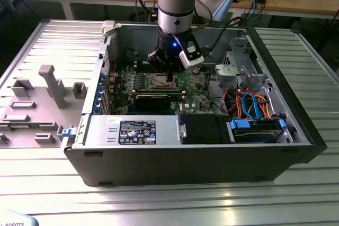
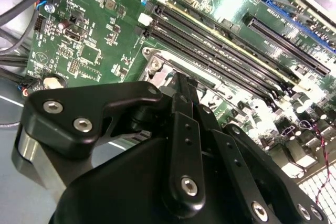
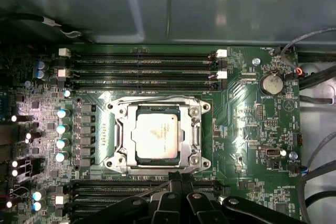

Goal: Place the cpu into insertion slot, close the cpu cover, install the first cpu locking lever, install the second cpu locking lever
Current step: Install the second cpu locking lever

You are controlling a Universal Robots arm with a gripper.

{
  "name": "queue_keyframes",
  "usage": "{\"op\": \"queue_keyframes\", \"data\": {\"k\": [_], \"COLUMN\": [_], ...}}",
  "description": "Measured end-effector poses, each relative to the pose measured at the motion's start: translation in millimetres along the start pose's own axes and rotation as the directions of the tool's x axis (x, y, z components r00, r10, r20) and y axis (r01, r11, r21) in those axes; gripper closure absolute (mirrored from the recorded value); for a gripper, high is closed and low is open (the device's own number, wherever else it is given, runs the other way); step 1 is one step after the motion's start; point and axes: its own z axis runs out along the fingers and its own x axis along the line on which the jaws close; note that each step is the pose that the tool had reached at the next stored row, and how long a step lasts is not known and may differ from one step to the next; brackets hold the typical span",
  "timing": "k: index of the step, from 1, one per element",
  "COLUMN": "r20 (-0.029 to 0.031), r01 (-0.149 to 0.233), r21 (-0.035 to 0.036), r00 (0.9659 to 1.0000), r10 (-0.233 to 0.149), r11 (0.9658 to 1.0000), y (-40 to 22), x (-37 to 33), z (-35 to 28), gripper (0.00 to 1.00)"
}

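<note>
Cpu (image 3: 156,136) seated in slot (image 3: 122,153), cover (image 3: 195,129) closed over its edges, centre of first wrist view. Gripper (image 3: 178,179) just below the cover's edge; jaws look closed, empty. Print illegible.

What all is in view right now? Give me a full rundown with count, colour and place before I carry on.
computer case: one, dark grey, open, lying on the slatted metal table.
green board: one, on the case floor.
cpu: one, silver-grey, seated in the insertion slot at mid-board.
cpu cover: one, silvery frame, down around the cpu.
memory slots: several, black, long, on two sides of the socket.
coin cell: one, silver, near a board corner.
power supply: one, silver with black label, case front.
drive cables: several, blue and orange, toward the exterior view's right.
grey fixture plate: one, on the exterior view's left.
gripper: one, black, at the socket's edge.
arm: one, grey, above the board.
</note>
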Motion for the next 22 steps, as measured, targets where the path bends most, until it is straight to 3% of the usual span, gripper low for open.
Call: {"op": "queue_keyframes", "data": {"k": [15,18,20,22], "r20": [-0.001,-0.0183,-0.0222,-0.0249], "r01": [0.0,-0.001,-0.001,-0.002], "r21": [0.0002,-0.0041,-0.0047,-0.0047], "r00": [1.0,0.9998,0.9998,0.9997], "r10": [0.0,0.001,0.001,0.002], "r11": [1.0,1.0,1.0,1.0], "y": [-1.0,-4.6,-11.4,-14.2], "x": [0.0,0.0,0.1,0.1], "z": [-0.1,-0.2,0.0,0.3], "gripper": [0.89,0.89,0.89,0.89]}}
